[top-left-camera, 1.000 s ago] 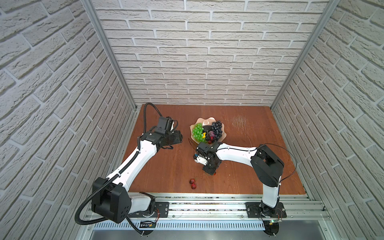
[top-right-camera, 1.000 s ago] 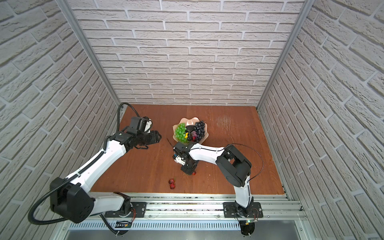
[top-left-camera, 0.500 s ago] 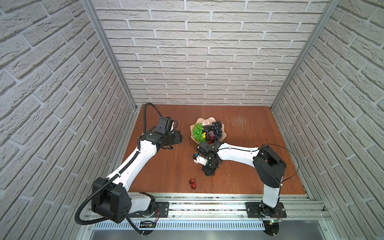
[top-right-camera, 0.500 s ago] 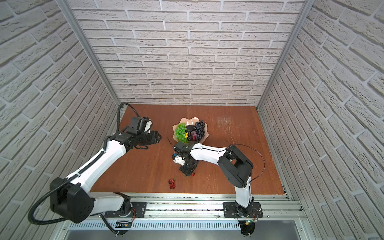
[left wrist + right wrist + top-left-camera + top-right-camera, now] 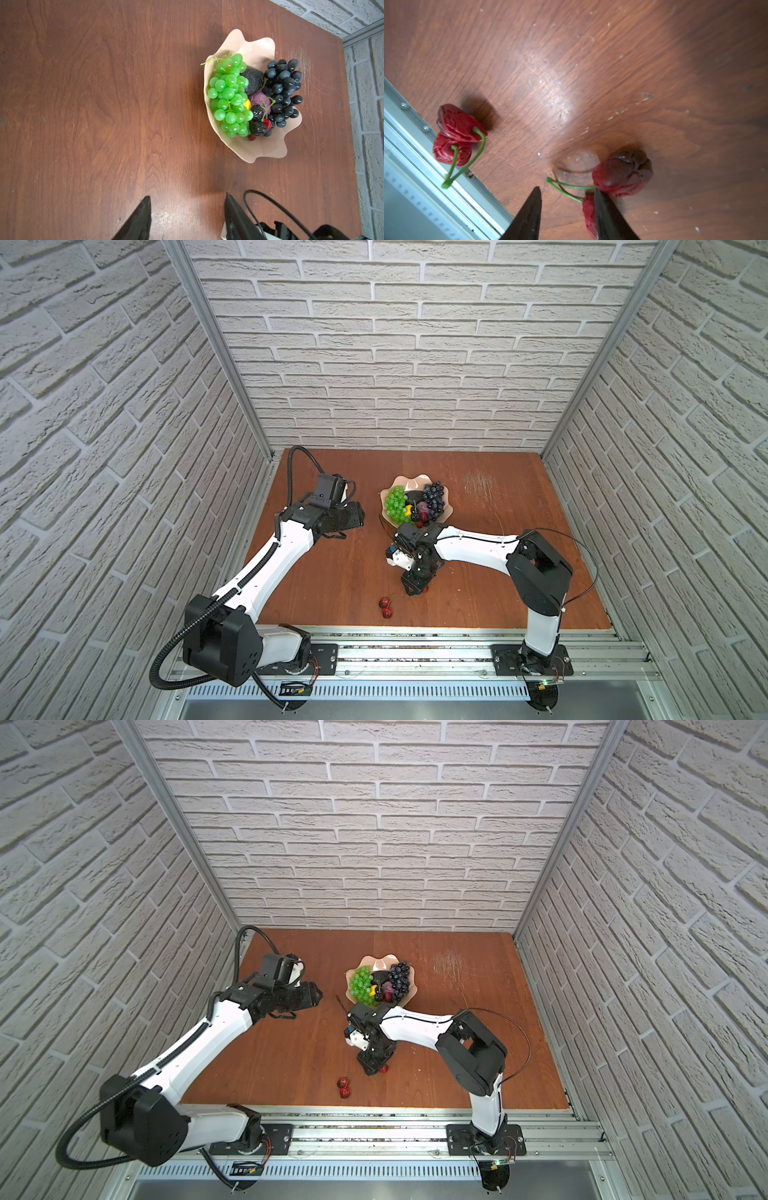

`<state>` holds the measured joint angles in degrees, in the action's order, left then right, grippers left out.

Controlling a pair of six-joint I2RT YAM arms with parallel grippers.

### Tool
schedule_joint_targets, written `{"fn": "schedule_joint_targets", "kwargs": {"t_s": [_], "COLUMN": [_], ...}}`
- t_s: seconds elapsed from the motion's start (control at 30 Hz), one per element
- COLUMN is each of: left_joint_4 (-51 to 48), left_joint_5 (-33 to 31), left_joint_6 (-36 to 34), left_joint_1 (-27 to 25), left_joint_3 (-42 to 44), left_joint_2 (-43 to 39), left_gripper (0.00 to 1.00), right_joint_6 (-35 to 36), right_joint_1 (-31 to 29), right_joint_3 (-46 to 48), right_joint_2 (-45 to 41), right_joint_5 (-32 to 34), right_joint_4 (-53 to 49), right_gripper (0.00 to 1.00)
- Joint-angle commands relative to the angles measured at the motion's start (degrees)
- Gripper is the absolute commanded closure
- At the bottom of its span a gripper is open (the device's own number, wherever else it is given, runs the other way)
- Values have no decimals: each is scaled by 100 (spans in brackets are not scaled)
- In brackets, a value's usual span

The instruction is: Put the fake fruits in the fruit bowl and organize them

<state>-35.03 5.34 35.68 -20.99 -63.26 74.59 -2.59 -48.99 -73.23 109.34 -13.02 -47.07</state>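
Parted jaws of the right gripper [image 5: 566,189] hang low over the wooden table [image 5: 571,62], with nothing pinched between them. One cherry pair [image 5: 623,172] lies right at the fingertips: its green stems cross the gap just ahead of the jaws, one cherry sits just past one finger's tip, and the other is half hidden behind that finger. A second cherry pair [image 5: 454,133] lies farther out from the opposite finger, well apart from the jaws and close to the table's metal edge.

Across the table, the left gripper [image 5: 187,196] is also spread wide and holds nothing, with bare wood between its fingers. Well beyond its jaws and off toward one finger's side stands the fruit bowl [image 5: 259,153]. Inside it are the green grape bunch [image 5: 228,95], the dark grape bunch [image 5: 284,91], the avocado [image 5: 252,80], the purple fruit [image 5: 258,98], a sliver of lemon [image 5: 247,104], the black berries [image 5: 257,112] and a red cherry [image 5: 267,123].
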Motion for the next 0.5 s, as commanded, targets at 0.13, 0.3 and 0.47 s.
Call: {"fn": "schedule_joint_targets", "kwargs": {"t_s": [0.13, 0.3, 0.47], "left_joint_4": [-31, -30, -39], "left_joint_5": [-91, -103, -107], "left_joint_6": [-68, -70, -79], "left_joint_1": [53, 47, 54], "left_joint_3": [-125, -98, -107], "left_joint_2": [-61, -68, -67], "left_gripper": [43, 43, 43], "right_joint_6": [-296, -475, -515], "right_joint_1": [-345, -421, -622], "right_joint_3": [7, 104, 170], "right_joint_2": [89, 101, 206], "right_joint_5": [497, 686, 1179], "right_joint_4": [126, 211, 128], "right_gripper": [57, 57, 62]}}
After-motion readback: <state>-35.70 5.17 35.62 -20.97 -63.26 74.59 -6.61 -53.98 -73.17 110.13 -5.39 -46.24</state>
